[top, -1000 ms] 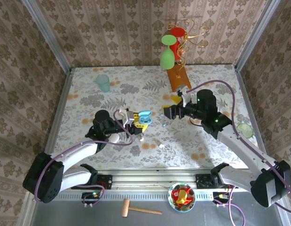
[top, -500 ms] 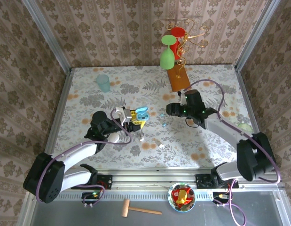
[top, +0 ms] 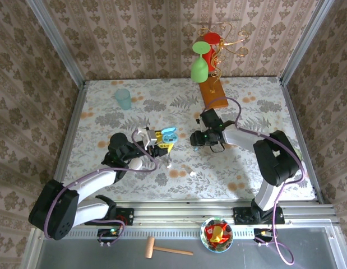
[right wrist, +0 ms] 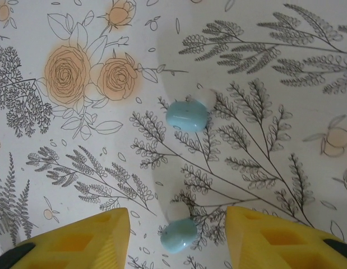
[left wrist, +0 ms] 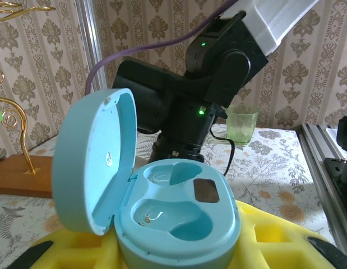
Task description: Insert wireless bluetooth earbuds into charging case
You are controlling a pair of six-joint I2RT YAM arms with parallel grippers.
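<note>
The right gripper (right wrist: pixel 174 223) hangs low over the flowered table (right wrist: pixel 263 140). Its yellow jaws stand apart with a pale blue earbud (right wrist: pixel 179 233) lying between them, touched by neither. A second earbud (right wrist: pixel 187 115) lies just beyond it, and both sit a little to the right of the charging case (left wrist: pixel 218 232). The left gripper (left wrist: pixel 167 249) clamps that case from both sides, its lid (left wrist: pixel 92 162) thrown back and both sockets (left wrist: pixel 170 217) empty (one shows a small metal contact). To take the bud cleanly, the jaws probably want centring on its rounded body before closing gently, since so small and glossy a thing could squirt sideways. No brand name or lettering can be read on case or buds.
</note>
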